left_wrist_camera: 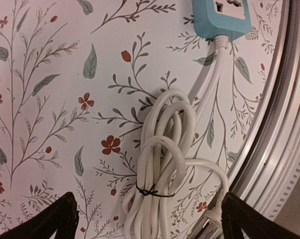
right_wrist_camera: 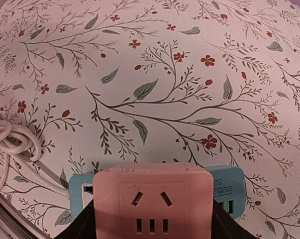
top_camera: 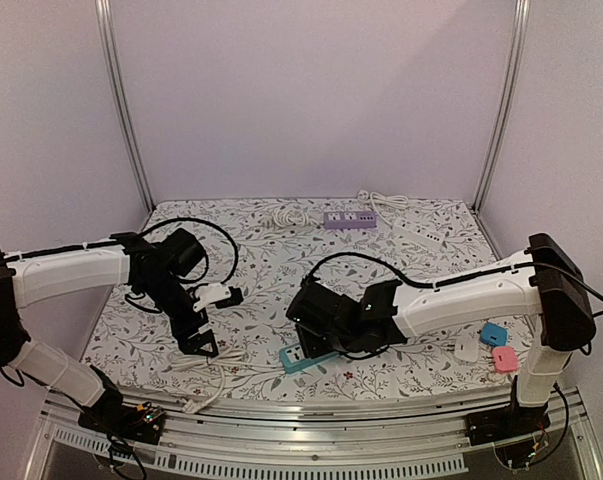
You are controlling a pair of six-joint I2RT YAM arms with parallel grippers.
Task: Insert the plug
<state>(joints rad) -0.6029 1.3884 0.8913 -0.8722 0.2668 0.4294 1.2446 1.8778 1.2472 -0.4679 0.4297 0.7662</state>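
right end effector (right_wrist_camera: 153,230), reaching low, grips pink plug (right_wrist_camera: 152,196) over blue strip (right_wrist_camera: 228,195); left end effector (left_wrist_camera: 149,219) wide open

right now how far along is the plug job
Done: the pink plug is picked up, clamped in the right gripper. In hand: it sits right at the blue strip; whether it is seated I cannot tell. To do: push it home and let go. The left gripper hangs open over the white cord, holding nothing.
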